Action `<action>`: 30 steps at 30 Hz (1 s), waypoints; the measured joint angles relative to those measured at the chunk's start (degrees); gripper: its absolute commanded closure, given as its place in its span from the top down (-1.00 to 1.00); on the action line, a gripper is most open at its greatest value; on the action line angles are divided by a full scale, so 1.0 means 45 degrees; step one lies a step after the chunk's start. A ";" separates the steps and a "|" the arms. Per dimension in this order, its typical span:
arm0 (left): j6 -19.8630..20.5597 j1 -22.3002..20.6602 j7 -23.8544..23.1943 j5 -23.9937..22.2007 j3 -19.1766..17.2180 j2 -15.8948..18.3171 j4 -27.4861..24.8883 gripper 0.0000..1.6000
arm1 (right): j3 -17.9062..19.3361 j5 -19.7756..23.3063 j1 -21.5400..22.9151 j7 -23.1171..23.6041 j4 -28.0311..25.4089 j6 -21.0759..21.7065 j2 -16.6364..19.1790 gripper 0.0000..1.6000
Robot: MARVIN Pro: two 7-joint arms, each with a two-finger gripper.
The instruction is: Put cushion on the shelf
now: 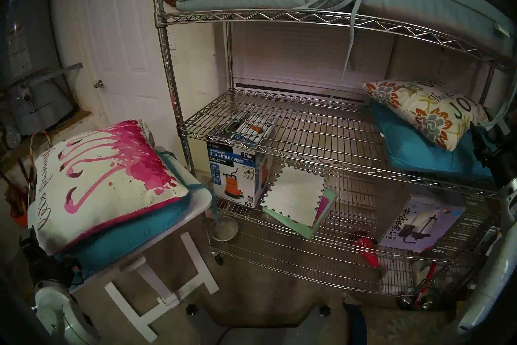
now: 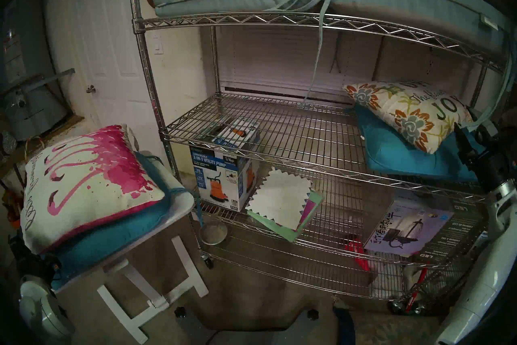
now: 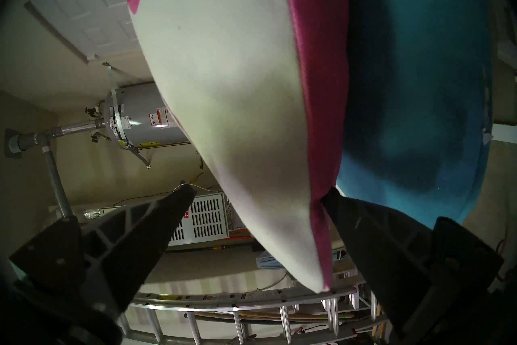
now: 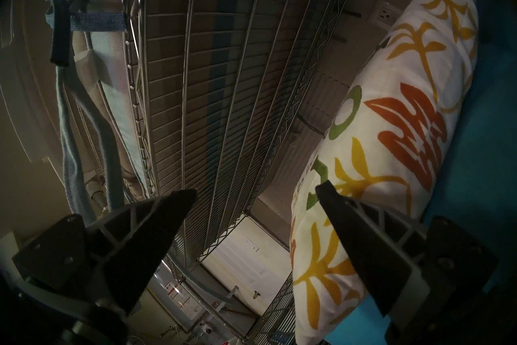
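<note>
The flamingo cushion (image 1: 103, 179) is stacked on a teal cushion (image 1: 134, 226) on the white tabletop (image 1: 201, 200), beside the shelf (image 1: 279, 126). The left gripper (image 3: 256, 194) is spread wide around its corner. The right gripper (image 4: 256, 190) is held wide beside the floral cushion (image 1: 425, 112), which is seen on the middle tier.

Shiny chrome wire shelf (image 1: 307, 123), matt cloth flamingo cushion (image 1: 106, 182), glossy cardboard pump box (image 1: 237, 173), matt blk plastic claws.

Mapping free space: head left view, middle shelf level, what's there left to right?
Flamingo cushion on the white folding table → shelf post → bare wire tier → floral cushion atop a teal cushion → right gripper.
</note>
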 measured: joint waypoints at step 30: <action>-0.0079 -0.1919 -0.1388 0.0768 -0.0227 0.1153 0.1380 1.00 | -0.0004 0.0125 -0.0072 -0.0004 -0.0009 0.0000 0.0048 1.00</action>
